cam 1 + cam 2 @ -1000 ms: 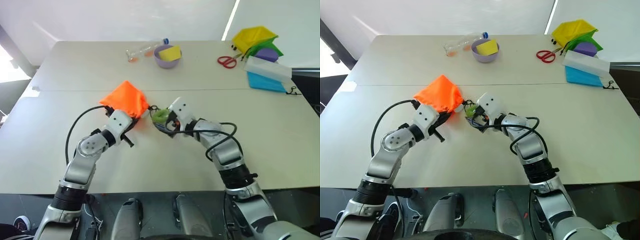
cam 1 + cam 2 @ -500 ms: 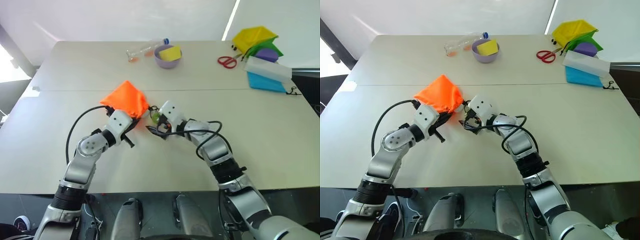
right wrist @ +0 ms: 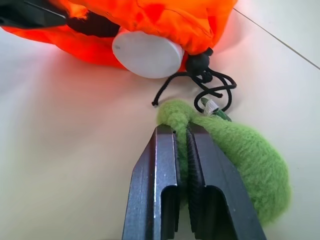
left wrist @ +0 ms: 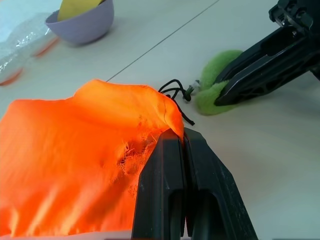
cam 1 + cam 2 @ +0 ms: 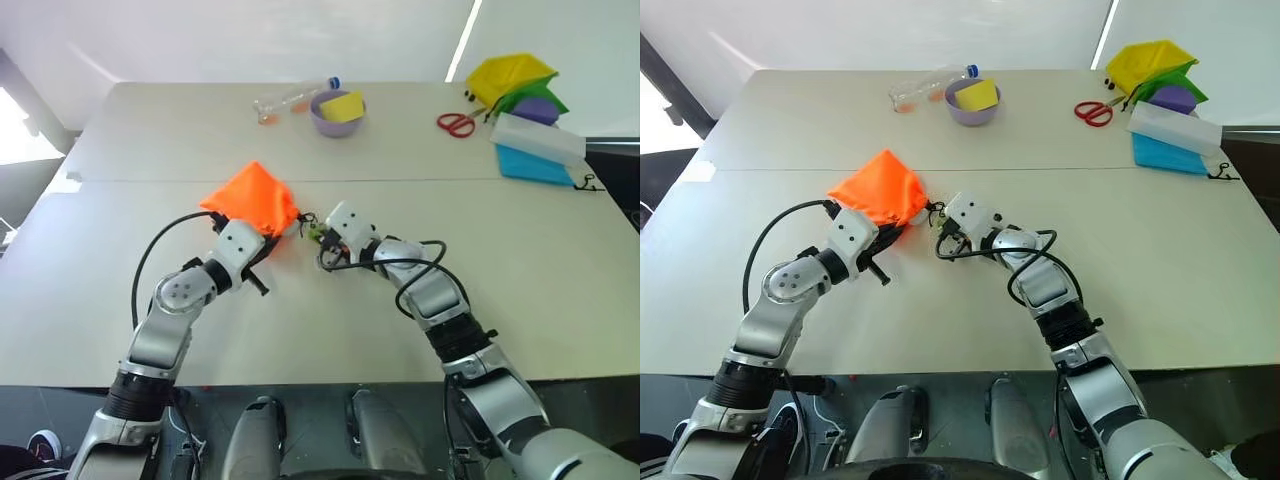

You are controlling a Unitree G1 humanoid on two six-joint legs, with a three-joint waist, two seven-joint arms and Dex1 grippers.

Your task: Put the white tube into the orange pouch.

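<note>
Orange pouch [image 4: 75, 150] pinched in left fingers [image 4: 172, 165]; right fingers [image 3: 187, 150] closed on fuzzy green ring [image 3: 240, 150]; no legible writing.

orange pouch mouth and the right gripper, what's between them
In the right wrist view: the dark cord and the green ring, pinched by the right gripper below the orange pouch.

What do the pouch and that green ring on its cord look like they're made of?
Pouch: soft woven fabric, slightly shiny; it creases and frays at the edge. Green ring: fuzzy plush, probably fleece, with visible nap. Cord: thin black braid, knotted.
</note>
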